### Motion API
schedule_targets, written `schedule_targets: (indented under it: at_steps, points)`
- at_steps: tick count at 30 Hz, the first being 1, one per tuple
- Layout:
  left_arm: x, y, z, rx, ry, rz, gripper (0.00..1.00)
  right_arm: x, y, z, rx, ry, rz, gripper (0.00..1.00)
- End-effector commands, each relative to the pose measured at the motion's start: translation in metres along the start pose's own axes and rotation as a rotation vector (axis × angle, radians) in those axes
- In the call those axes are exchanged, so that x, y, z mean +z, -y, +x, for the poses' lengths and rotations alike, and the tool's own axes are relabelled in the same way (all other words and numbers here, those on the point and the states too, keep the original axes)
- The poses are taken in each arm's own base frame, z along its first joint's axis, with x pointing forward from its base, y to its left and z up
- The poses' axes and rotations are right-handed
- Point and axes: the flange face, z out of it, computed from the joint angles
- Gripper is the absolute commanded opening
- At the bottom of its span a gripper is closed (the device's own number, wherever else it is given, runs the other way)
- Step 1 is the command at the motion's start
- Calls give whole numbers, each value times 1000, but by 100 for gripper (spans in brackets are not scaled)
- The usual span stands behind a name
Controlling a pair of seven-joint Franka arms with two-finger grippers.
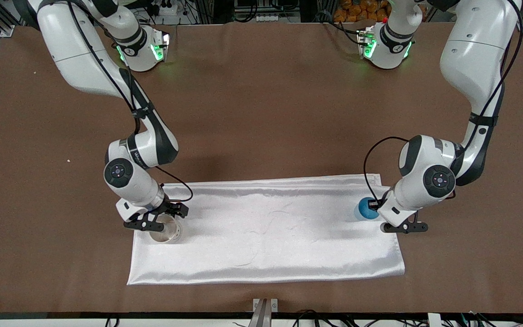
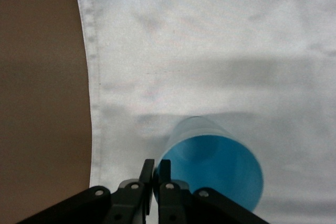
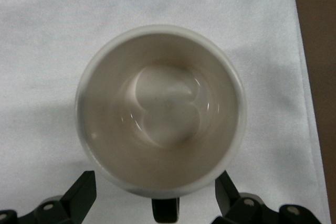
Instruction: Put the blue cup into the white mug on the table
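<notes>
Front view: white cloth point(image 1: 266, 227) spread on the table point(image 1: 261, 113), taken here as the landmark. Blue cup point(image 1: 365, 209) standing on the cloth near the end toward the left arm's side. Left gripper point(image 1: 379, 206) down at the cup, mostly hidden under its own wrist. White mug point(image 1: 166, 230) standing on the cloth near the end toward the right arm's side, well apart from the cup. Right gripper point(image 1: 164, 217) low over the mug, fingers spread wide, probably posed to steady the mug so it stays put when the cup arrives.

Left wrist view: left gripper point(image 2: 156, 174) clenched, jaws pinched together on the rim wall of the blue cup point(image 2: 215, 169), one finger apparently inside the rim and one outside. Grip taken at the rim, likely so that the body of the cup stays free to drop into the mug. Cup upright or slightly tilted on the white cloth point(image 2: 210, 51); cloth hem and bare table point(image 2: 42, 77) just beside.

Right wrist view: white mug point(image 3: 160, 111) upright and empty, mouth facing up, on the white cloth point(image 3: 52, 24). Right gripper point(image 3: 155, 195) released, one finger at each side of the mug, contact not confirmable. Black handle point(image 3: 165, 211) lying between the fingers, toward the wrist.

Judged step: cup grasped, lift and carry along the cloth to the mug not yet done.
</notes>
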Motion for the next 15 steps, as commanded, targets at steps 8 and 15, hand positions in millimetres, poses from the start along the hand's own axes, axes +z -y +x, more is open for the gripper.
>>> schedule_targets:
  at_steps: [8,15]
  points:
    - [-1,-6,4,-6,-22,19,0,17,-1,18,8,-49,7,100]
    - [-4,-5,5,0,-29,28,0,16,-3,20,5,-68,12,29]
